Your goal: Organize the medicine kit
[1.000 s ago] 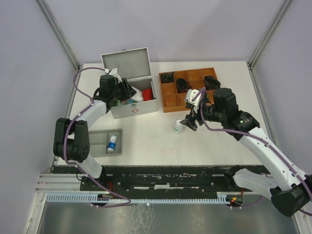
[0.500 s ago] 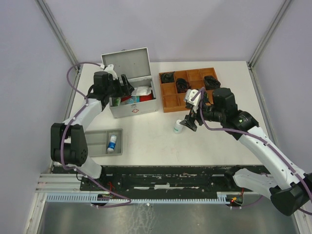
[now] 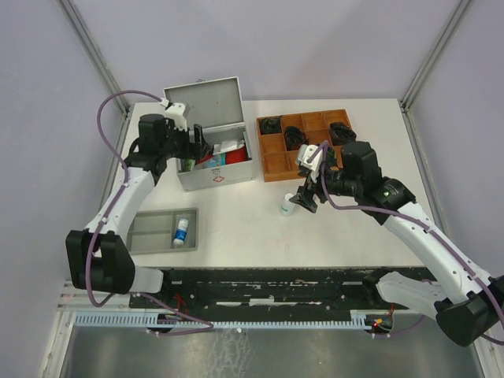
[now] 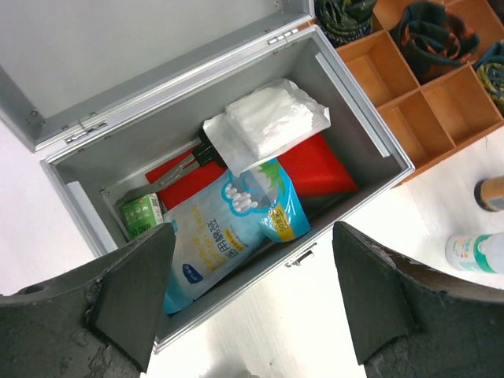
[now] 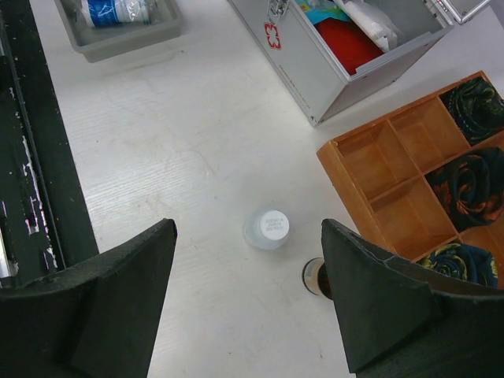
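The left gripper (image 4: 252, 252), jaws now spread wide, draws back from the open medicine kit (image 3: 216, 175) at rear left, leaving a white gauze packet (image 4: 268, 126) atop its contents. The right gripper (image 5: 248, 268), also open, hovers over a small bottle (image 5: 268, 228), probably the next item.

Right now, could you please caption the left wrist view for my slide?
Left gripper open above the open medicine kit: blue bag, white gauze packet, red pouch inside.
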Controlling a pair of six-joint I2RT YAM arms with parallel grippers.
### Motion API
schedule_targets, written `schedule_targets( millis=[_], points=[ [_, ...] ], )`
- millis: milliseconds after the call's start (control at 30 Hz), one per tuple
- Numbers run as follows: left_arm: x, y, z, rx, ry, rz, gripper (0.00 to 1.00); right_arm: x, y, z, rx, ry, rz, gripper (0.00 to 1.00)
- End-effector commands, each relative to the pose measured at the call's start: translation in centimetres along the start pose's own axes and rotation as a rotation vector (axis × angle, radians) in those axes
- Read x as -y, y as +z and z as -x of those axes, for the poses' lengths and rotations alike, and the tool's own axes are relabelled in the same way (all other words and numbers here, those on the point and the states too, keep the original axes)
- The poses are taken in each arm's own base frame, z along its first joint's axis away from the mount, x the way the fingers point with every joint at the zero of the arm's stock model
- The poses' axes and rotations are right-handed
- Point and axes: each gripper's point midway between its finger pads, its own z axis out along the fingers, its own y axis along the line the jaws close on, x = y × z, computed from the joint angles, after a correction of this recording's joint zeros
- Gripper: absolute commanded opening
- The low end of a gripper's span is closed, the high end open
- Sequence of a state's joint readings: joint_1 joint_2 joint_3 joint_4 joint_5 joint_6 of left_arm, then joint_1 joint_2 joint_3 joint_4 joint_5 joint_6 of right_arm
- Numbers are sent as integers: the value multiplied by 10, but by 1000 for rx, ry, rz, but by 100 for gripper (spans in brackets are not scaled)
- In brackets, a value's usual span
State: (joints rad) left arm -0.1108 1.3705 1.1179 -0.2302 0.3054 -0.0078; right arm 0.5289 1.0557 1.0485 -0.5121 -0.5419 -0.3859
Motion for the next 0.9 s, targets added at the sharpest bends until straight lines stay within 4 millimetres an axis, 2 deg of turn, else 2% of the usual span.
schedule_targets(
  millis=[0, 233, 367, 533, 667, 867],
  points=[
    [20, 11, 15, -3, 99, -84, 87, 3, 4, 2, 8, 7, 3, 83],
    [59, 57, 26, 22, 6, -253, 86, 7, 4, -1, -6, 6, -14, 84],
    [84, 88, 17, -21, -49, -339, 86, 10, 7, -7, -26, 3, -22, 84],
    [101, 120, 11, -44, -103, -374, 86, 12, 7, -9, -32, 2, -28, 84],
    [99, 138, 2, -68, -155, -366, 86, 14, 6, -10, -33, 7, -33, 84],
    [85, 153, -29, -150, -170, -298, 86, 14, 6, -10, -34, 6, -34, 84]
  ],
)
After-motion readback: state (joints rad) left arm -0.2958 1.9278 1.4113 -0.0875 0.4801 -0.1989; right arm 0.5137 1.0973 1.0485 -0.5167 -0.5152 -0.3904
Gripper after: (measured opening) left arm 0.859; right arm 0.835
